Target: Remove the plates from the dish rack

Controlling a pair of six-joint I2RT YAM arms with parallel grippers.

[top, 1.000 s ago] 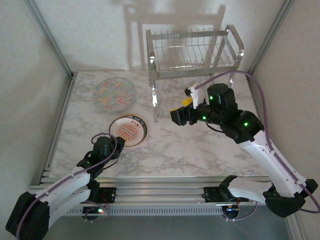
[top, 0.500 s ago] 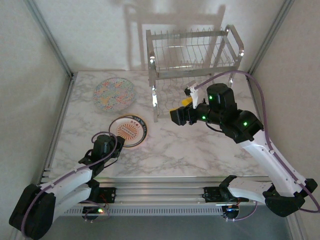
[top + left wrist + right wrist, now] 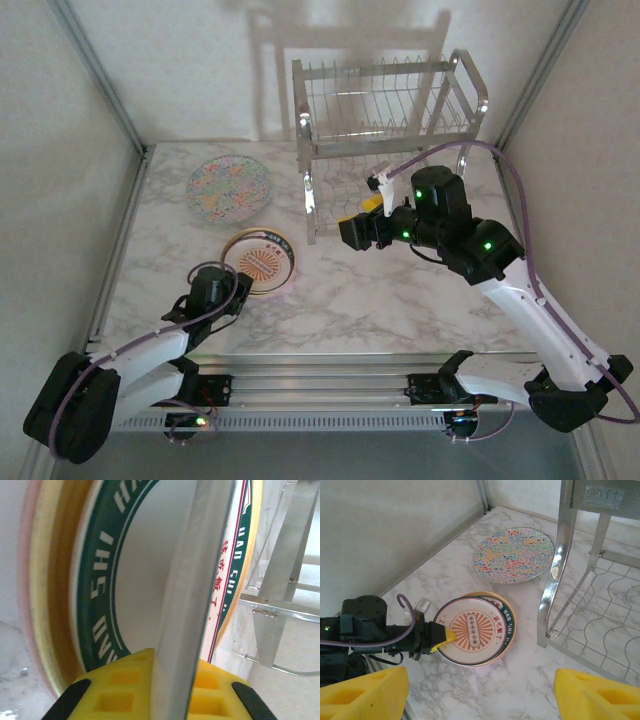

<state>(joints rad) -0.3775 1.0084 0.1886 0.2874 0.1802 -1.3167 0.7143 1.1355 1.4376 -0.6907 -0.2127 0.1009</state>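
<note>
Yellow left jaws clamp sunburst plate (image 3: 472, 635)

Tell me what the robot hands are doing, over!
Left gripper shut on sunburst plate rim, atop the stack. Right gripper open, empty, beside dish rack. Floral plate lies apart, not in the way.

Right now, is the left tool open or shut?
Shut: the left tool pinches the near rim of the sunburst plate, which lies atop the stack of plates.
</note>
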